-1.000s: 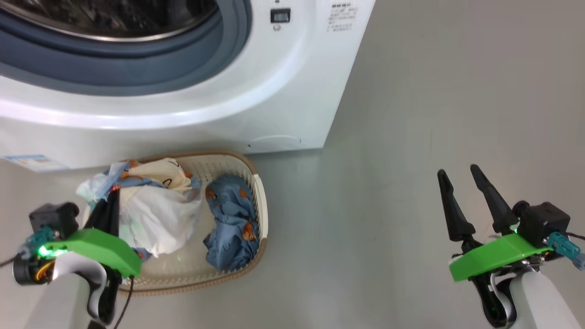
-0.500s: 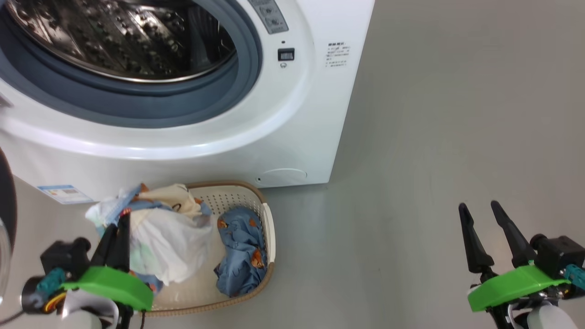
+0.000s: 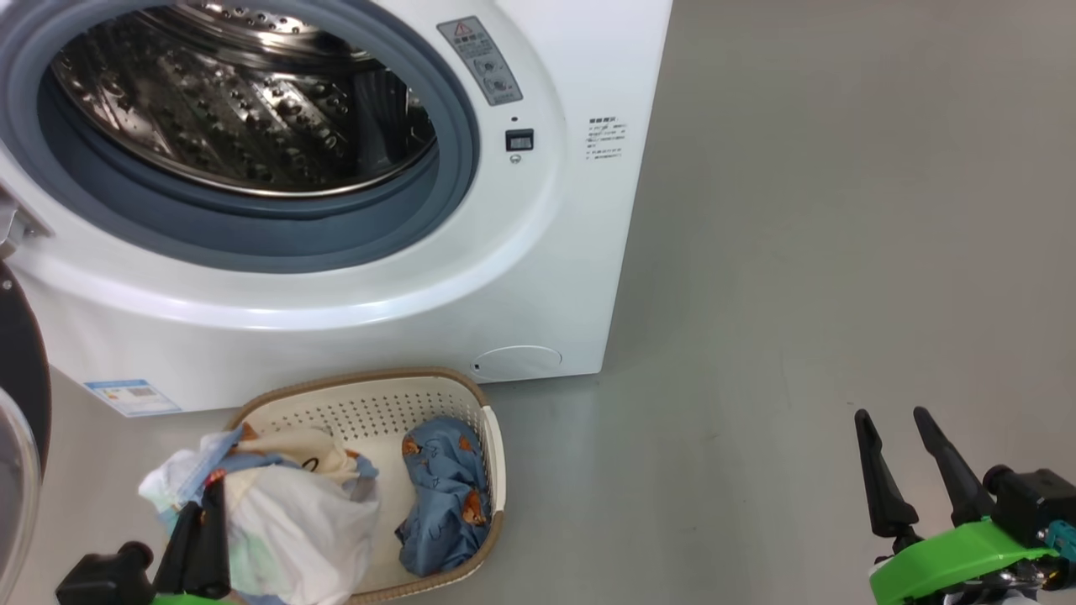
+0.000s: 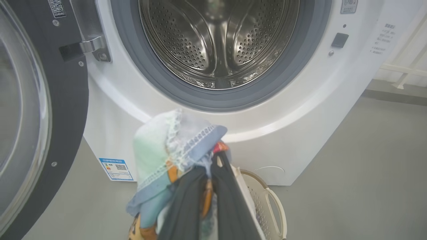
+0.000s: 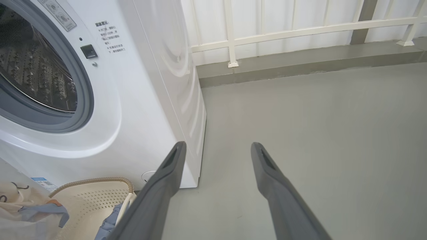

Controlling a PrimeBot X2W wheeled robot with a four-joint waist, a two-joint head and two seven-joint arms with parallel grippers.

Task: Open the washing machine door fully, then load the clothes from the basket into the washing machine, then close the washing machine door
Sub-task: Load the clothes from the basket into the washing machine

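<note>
While the left claw point(image 3: 206, 502) is clamped shut on a bundle of the clothes point(image 3: 290, 525), the cloth bunches over its tips: light-blue, white, lace-edged in the left wrist view. The bundle sits over the left end of the basket point(image 3: 353, 382); can't tell if it's fully clear of it. A second blue printed garment point(image 3: 441, 496) lies in the basket, right of that claw. The washing machine point(image 3: 538, 277) stands ahead of the claw, perforated steel drum point(image 3: 235, 109) exposed, washing machine door point(image 3: 23, 395) swung open to the claw's left. The right claw point(image 3: 891, 416) has its fingers spread wide, nothing between them, over grey floor point(image 3: 841, 252). The machine's front corner is ahead-left of it.
</note>
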